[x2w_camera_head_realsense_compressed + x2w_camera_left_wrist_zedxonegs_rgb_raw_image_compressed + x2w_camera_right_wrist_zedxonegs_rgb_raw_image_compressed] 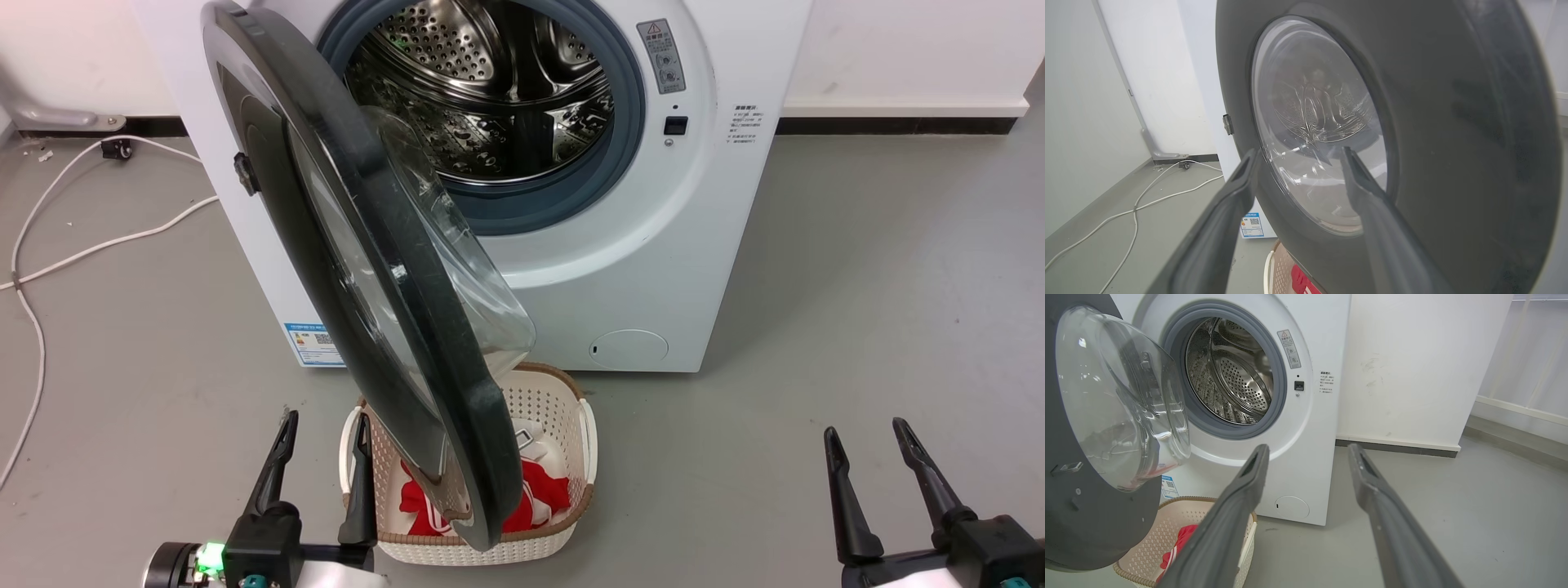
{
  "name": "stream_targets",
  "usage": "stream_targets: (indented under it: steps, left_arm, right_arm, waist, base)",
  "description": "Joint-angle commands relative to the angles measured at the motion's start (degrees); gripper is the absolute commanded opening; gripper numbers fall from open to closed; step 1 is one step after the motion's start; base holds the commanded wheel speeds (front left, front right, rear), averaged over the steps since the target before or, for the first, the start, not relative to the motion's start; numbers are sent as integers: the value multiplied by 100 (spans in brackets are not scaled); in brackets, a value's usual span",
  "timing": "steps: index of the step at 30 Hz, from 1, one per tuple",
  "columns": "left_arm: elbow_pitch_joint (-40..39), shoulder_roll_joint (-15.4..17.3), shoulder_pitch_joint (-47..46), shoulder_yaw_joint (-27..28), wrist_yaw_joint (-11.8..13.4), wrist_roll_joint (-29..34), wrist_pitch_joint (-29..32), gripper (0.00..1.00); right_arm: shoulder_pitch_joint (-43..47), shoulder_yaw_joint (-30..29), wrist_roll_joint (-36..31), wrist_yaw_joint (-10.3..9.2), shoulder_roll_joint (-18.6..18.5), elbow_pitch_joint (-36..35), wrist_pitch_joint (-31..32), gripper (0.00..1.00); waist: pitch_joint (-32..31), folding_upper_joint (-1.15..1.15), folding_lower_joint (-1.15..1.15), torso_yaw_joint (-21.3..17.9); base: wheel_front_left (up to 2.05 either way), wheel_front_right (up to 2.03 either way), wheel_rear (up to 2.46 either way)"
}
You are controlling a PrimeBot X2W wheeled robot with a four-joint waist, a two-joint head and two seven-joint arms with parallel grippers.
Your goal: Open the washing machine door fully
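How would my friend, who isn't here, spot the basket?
Find the big white washing machine. On the floor right in front of it, under the open black door, sits a cream basket with tiny holes. It alone holds red and white clothes.

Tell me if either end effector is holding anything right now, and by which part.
Nothing is held. The left end effector is open before the washing machine door, gripping no part of it; the right end effector is open and free.
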Motion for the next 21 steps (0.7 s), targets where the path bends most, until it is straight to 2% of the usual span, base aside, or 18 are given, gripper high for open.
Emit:
stream_targets:
  steps: [1,8,9,10,11,17,21]
  left_arm:
    - [-12,14,56,9,4,3,-15,100]
    - [7,11,56,35,-3,-34,-16,100]
    - [15,11,55,41,-12,-38,-15,90]
    - [25,10,55,48,-20,-41,-15,35]
    - [42,7,58,56,-29,-62,-15,0]
    - [52,-5,-14,138,-19,-118,-16,0]
    - [-291,0,-291,310,13,-88,-16,0]
  right_arm:
    - [80,18,-1,-6,20,20,-10,100]
    - [37,18,-12,-6,19,42,-10,100]
    - [37,22,-4,-6,19,43,-10,100]
    - [38,26,8,-6,19,45,-10,100]
    - [38,27,25,-6,19,46,-10,100]
    - [61,47,72,-6,20,60,-10,100]
    - [39,65,72,-6,20,57,-11,100]
  waist:
    - [-4,0,0,-1]
    - [-12,0,0,8]
    - [-12,0,0,8]
    - [-12,0,0,8]
    - [-13,0,0,7]
    - [-13,0,0,23]
    - [3,0,0,55]
  base:
    - [0,0,0]
    - [0,0,0]
    - [0,0,0]
    - [0,0,0]
    - [0,0,0]
    - [0,0,0]
    - [0,0,0]
